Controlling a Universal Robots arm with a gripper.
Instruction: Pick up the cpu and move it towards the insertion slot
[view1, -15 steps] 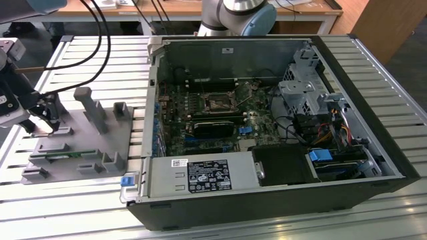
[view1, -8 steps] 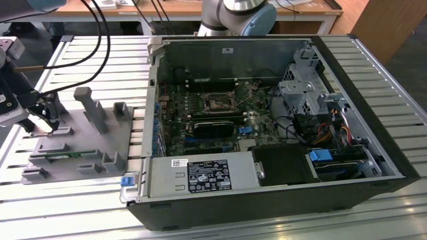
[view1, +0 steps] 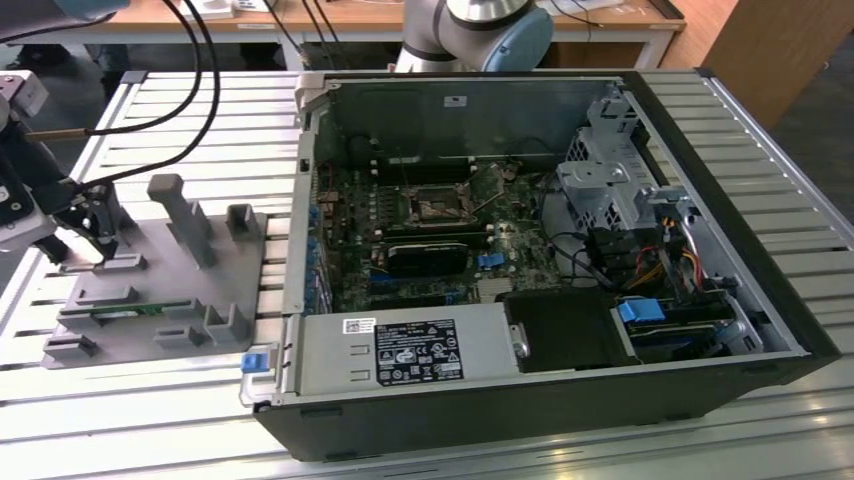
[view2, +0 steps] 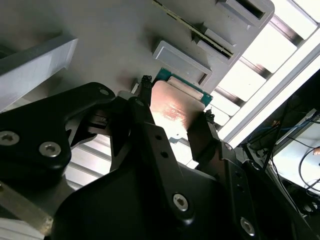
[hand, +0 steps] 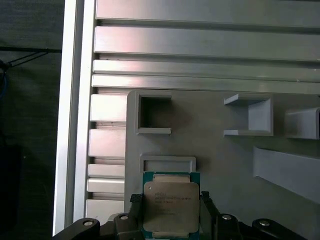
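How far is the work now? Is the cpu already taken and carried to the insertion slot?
Done: the tool is at the grey tray, its fingers against two opposite edges of the cpu. In hand: that grasp; whether the chip is off the tray yet, I cannot tell. Left: the carry, for the insertion slot lies apart inside the computer case, toward the exterior view's right.

cpu (hand: 171, 205) in hand (hand: 170, 197), over tray (hand: 225, 165), beside computer case (view1: 534, 410)
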